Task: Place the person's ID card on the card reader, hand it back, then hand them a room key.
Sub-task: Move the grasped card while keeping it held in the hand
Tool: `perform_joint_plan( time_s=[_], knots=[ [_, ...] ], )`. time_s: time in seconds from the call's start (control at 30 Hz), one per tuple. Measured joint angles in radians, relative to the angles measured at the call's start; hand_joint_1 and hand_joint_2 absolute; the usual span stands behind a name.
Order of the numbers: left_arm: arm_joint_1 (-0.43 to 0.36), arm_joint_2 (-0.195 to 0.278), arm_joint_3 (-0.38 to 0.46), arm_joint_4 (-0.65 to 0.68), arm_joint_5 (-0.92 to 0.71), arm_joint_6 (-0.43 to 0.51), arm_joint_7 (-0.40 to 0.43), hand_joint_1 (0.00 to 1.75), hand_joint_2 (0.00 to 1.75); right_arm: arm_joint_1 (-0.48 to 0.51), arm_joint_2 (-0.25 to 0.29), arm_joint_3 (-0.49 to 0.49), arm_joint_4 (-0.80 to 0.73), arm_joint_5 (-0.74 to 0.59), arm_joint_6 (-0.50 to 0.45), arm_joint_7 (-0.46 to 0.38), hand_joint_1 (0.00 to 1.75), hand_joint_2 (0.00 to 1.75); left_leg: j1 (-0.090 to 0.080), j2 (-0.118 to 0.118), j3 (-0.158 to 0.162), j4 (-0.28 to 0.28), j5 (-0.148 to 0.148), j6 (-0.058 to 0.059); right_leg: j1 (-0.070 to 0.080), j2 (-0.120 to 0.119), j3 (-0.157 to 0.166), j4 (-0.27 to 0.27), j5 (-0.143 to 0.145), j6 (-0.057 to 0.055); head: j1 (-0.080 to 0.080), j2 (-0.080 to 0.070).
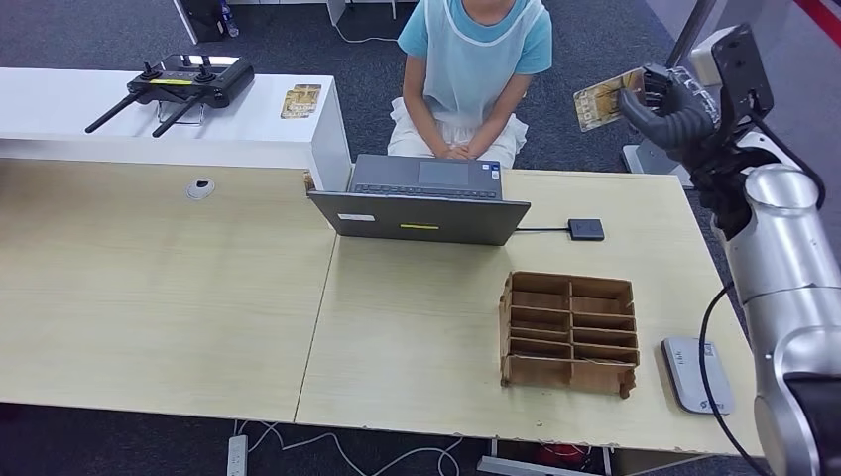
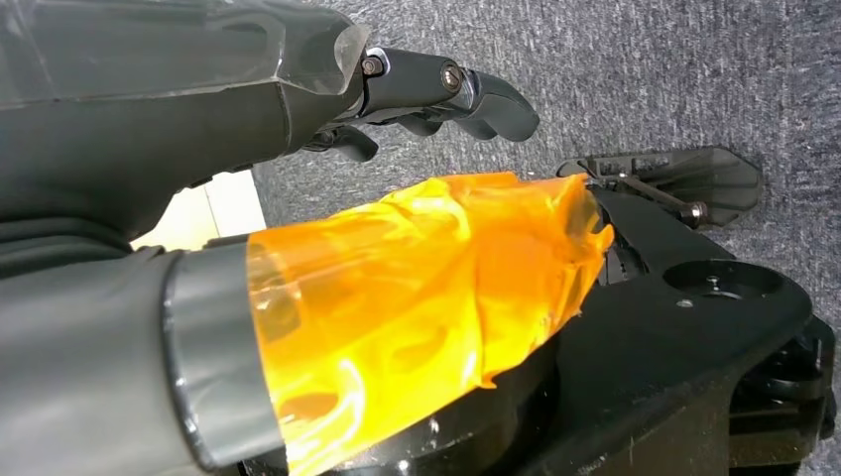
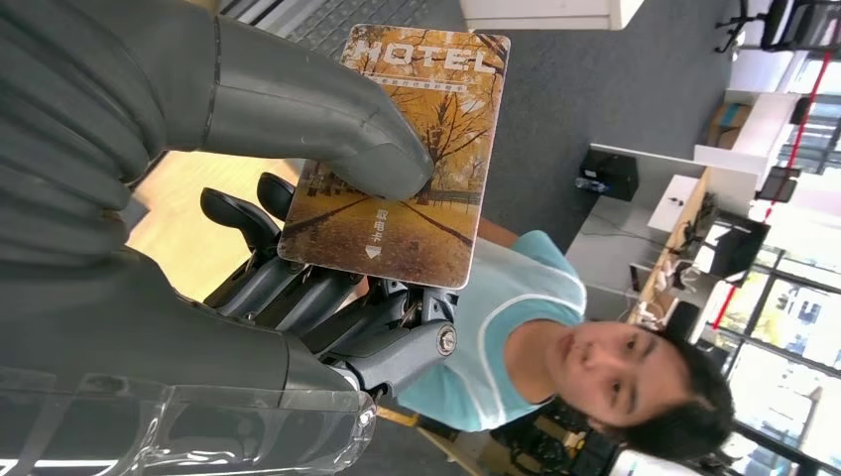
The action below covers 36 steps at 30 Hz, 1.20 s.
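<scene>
1. Nearest us on the table (image 1: 179, 327), at its right near edge, lies a grey reader (image 1: 696, 374), flat and bare on top.
2. Starting from the left, we see a white counter (image 1: 119, 104) at the far left with a black controller (image 1: 183, 84) on it and a small stack of cards (image 1: 300, 99) to its right.
3. Our left hand (image 2: 436, 94) hangs over grey carpet; its dark fingers curl in loosely and hold nothing that we can see, and it is fully open.
4. At the far middle of the table stands an open laptop (image 1: 421, 203), its back toward us, and a person (image 1: 471, 74) in a light blue shirt sits behind it with hands together.
5. Just right of the laptop lies a small black box (image 1: 586, 229) on a cable.
6. Nearer us, a brown cardboard tray (image 1: 569, 334) with rows of slots sits left of the reader.
7. At the far right our right hand (image 1: 666, 101) is raised above table level, beyond the table's far right corner, and grips the key (image 3: 402, 149), a card printed HOTEL with autumn trees, thumb on its face and fingers behind.
8. We hold the key to the right of the person, apart from their hands.
</scene>
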State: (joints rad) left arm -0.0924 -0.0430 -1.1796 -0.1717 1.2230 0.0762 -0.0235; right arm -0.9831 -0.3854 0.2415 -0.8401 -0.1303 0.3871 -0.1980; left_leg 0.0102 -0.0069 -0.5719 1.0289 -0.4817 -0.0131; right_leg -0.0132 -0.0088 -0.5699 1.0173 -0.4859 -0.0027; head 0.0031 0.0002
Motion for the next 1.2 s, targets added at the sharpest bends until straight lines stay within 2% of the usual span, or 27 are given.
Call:
perform_joint_plan(
  time_s=[0.27,0.6,0.83,1.2],
  knots=[
    [0.005,0.001,0.0,0.0,0.02,0.003,-0.003,0.0,0.0,0.107,-0.127,-0.001,-0.025,-0.079,0.028,-0.03,1.75,1.75,0.0,-0.001,-0.001,0.0,0.0,0.0,0.0,-0.001,0.0,0.0,0.0,0.0,0.0,0.0],
    [0.008,0.004,0.0,0.0,0.04,0.008,-0.014,0.0,0.0,0.298,-0.262,-0.073,-0.11,-0.147,0.045,-0.036,1.75,1.75,0.0,-0.002,-0.001,0.0,-0.001,0.001,0.0,-0.001,0.0,0.0,0.0,0.0,0.0,0.0],
    [0.008,0.005,0.0,0.0,0.048,0.007,-0.021,0.0,0.0,0.43,-0.294,-0.135,-0.134,-0.135,0.019,-0.06,1.75,1.75,0.0,-0.002,-0.001,0.0,-0.001,0.001,0.0,-0.001,0.0,0.0,0.0,0.0,0.0,0.0],
    [0.008,0.006,0.0,0.0,0.052,0.007,-0.023,0.0,0.0,0.571,-0.295,-0.201,-0.138,-0.079,-0.017,-0.082,1.75,1.75,0.0,-0.002,-0.001,0.0,-0.001,0.001,0.0,-0.001,0.0,0.0,0.0,0.0,0.0,0.0]
  ],
)
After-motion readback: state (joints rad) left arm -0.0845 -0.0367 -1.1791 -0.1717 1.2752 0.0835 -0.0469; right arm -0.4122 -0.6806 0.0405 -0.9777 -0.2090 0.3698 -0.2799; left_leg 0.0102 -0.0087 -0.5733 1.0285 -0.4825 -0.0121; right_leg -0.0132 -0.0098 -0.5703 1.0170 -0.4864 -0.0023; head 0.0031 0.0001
